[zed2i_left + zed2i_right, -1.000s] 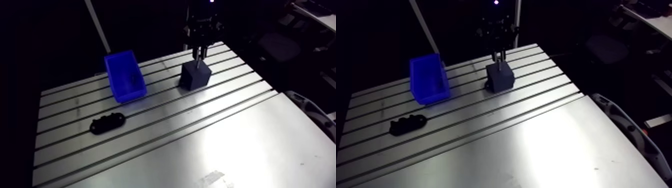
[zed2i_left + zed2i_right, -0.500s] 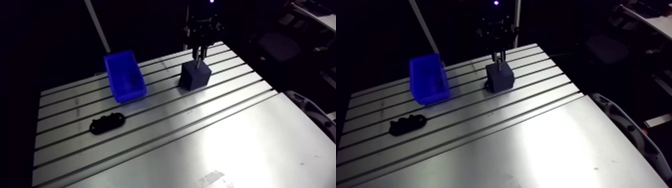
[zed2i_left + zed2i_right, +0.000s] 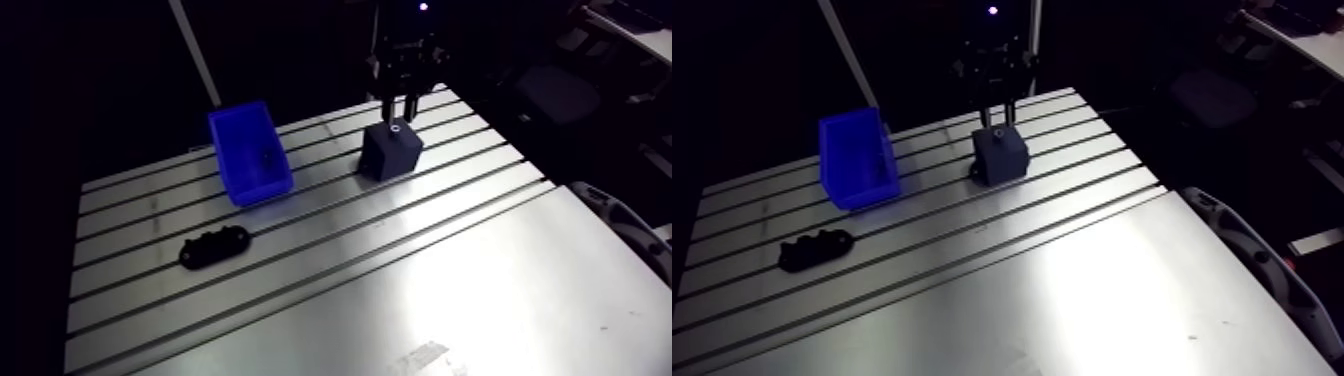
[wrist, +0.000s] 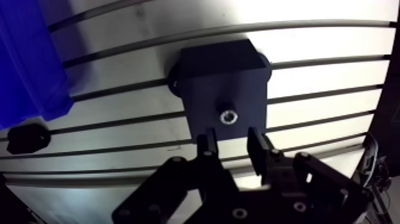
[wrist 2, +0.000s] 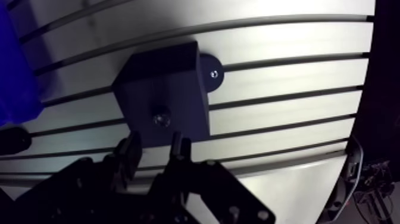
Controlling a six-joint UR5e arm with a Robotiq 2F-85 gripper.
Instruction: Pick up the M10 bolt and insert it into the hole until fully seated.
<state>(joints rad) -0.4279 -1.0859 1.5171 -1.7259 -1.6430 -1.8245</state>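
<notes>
A dark block (image 3: 390,152) stands on the slotted table (image 3: 450,270) towards its far side. The bolt (image 4: 228,117) sits in the hole in the block's top face, with only its shiny head showing. In the wrist view my gripper (image 4: 232,143) hangs just above the block, open, with nothing between its fingers (image 4: 257,143). The bolt head lies just ahead of the gap between them. In the arm view the gripper (image 3: 400,98) stands over the block's far edge.
A blue bin (image 3: 250,155) stands to the left of the block, with a small dark thing inside. A black flat part (image 3: 214,247) lies nearer the table's front left. The block's round foot (image 5: 209,68) is fastened to the table.
Earlier the gripper was down at the block's top with the bolt's shank showing under it. Now it has let go and sunk a little, and the bolt head sits in the block.
</notes>
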